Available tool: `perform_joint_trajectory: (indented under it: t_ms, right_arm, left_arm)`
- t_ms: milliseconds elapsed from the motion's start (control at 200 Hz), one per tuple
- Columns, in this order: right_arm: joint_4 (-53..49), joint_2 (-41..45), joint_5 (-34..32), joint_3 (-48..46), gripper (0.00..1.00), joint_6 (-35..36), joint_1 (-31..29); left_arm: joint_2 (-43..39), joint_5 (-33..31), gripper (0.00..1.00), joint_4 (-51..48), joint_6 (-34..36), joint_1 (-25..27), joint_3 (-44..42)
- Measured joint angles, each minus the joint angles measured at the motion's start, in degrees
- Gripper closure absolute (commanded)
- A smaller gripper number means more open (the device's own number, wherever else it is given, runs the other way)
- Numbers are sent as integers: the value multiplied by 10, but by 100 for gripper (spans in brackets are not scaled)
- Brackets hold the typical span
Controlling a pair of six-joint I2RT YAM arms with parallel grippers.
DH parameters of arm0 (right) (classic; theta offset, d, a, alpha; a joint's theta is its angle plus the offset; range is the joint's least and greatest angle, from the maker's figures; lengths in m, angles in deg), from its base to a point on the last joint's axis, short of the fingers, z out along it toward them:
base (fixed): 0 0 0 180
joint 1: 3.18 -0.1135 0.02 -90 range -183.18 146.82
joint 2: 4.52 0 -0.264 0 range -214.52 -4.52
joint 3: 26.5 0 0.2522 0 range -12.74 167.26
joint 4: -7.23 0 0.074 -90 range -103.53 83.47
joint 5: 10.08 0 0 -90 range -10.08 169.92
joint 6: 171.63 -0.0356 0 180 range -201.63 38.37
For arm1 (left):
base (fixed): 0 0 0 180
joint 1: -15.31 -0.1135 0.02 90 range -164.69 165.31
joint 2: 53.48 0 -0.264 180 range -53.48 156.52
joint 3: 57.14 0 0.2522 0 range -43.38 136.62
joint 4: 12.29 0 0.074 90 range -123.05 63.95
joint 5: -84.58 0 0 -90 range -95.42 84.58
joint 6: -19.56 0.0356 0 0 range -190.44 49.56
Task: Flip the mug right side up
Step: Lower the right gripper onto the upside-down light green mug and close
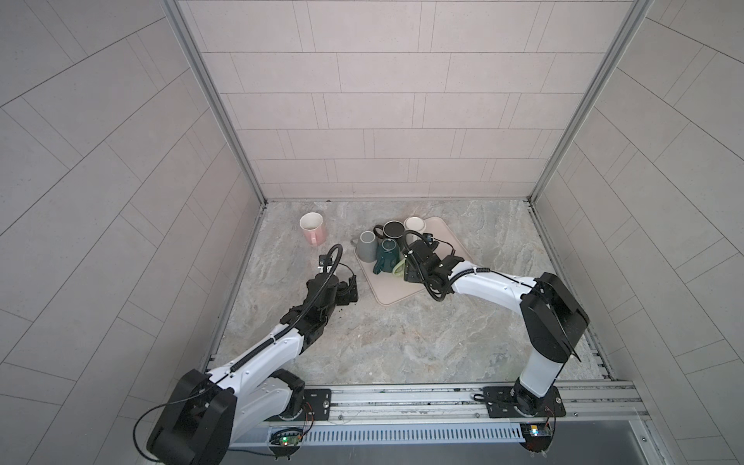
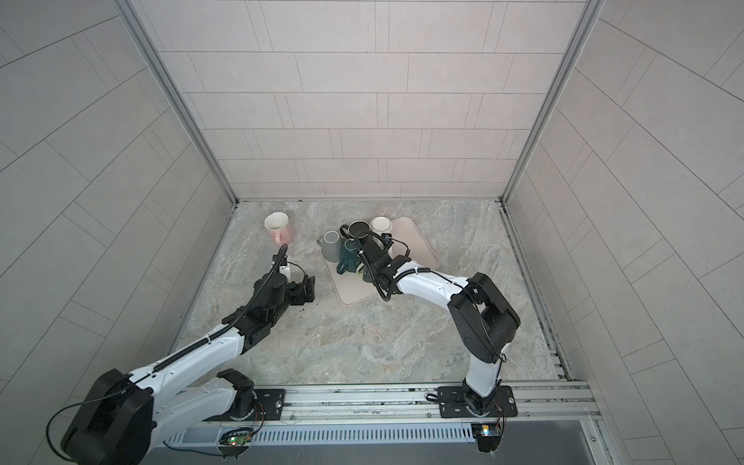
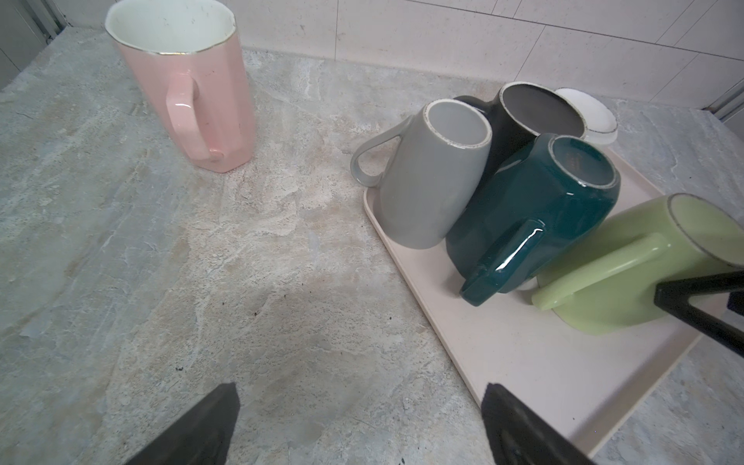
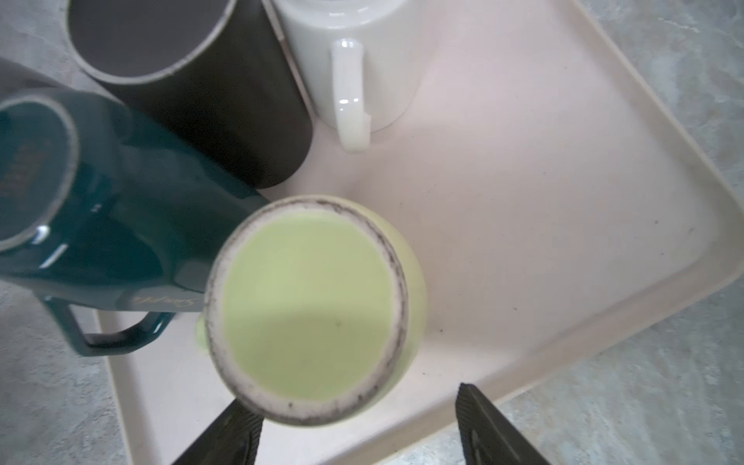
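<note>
A: Where is the green mug found?
B: It is seen upside down, base up, on the tray, just beside the teal mug.
A: How are the grippers set?
B: The right gripper is spread at the green mug's base, not clamped on it. The left gripper is spread wide over the tabletop.
A: Can any writing be read?
B: Gold script is seen on the teal mug's side and lettering on its base. Neither can be read surely.
</note>
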Motion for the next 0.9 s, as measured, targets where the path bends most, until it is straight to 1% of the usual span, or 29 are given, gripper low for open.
perform_joint_trajectory:
  t_ms: [165, 320, 475, 570, 736, 896]
  right_arm:
    - [-19, 16, -10, -24, 24, 17, 34]
    - [-31, 47, -8, -47, 24, 34, 84]
    - [-48, 76, -4, -50, 24, 43, 120]
    - [-60, 92, 5, -50, 25, 45, 113]
    - [-64, 104, 23, -50, 25, 29, 60]
    - [-29, 104, 40, -56, 24, -6, 16]
  left_arm:
    - [7, 1, 0, 0, 0, 0, 0]
    - [7, 1, 0, 1, 0, 0, 0]
    - [7, 1, 0, 0, 0, 0, 0]
    - [7, 2, 0, 1, 0, 0, 0]
    - [7, 3, 0, 1, 0, 0, 0]
    - [7, 5, 0, 0, 0, 0, 0]
